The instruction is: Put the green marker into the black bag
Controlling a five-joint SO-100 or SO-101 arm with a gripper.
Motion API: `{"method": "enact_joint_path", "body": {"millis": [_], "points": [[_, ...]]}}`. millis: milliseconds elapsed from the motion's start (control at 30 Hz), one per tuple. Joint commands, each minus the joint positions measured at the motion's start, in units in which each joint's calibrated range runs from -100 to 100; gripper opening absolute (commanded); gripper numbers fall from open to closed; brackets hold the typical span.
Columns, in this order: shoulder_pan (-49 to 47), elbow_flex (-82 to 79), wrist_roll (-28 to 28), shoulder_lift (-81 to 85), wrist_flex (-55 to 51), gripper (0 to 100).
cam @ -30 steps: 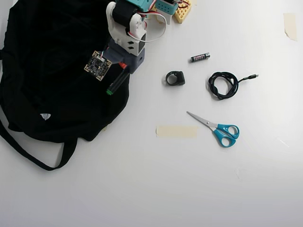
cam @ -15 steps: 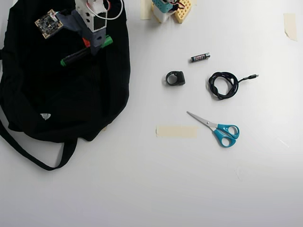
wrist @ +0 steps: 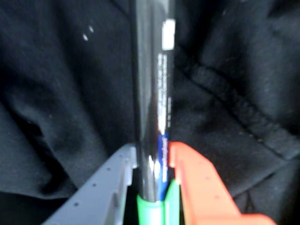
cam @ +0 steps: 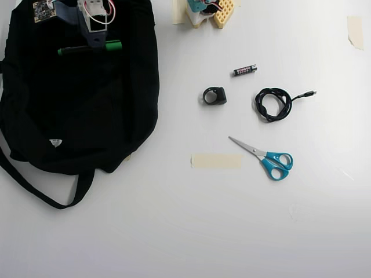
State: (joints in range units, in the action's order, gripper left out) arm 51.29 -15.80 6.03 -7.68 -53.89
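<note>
Hand (cam: 96,43) at upper left of overhead view, clamped on green marker (cam: 90,47) near its cap. Marker horizontal above black bag (cam: 75,110), over upper part of fabric. Step: carry complete, release pending. Next move: find bag opening, lower, unclamp.

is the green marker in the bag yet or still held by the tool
Held. In the wrist view the tool is shut on the green marker, grey and orange fingers either side of its barrel. Overhead, it lies level over the black bag.
</note>
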Motion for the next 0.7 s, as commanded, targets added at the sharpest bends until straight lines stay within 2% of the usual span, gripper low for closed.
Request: {"method": "enact_joint_path", "body": {"millis": [0,33,100,267,333,500,667], "points": [[-0.13,1.07,0.1,0.46,0.66,3],[-0.13,1.07,0.1,0.46,0.66,6],[-0.13,0.8,-0.16,0.46,0.66,19],[-0.35,0.35,-0.21,0.46,0.66,24],[-0.5,0.35,-0.21,0.46,0.66,35],[-2.45,0.8,-0.16,1.62,0.23,31],[-12.02,1.16,0.21,2.2,-0.12,10]]}}
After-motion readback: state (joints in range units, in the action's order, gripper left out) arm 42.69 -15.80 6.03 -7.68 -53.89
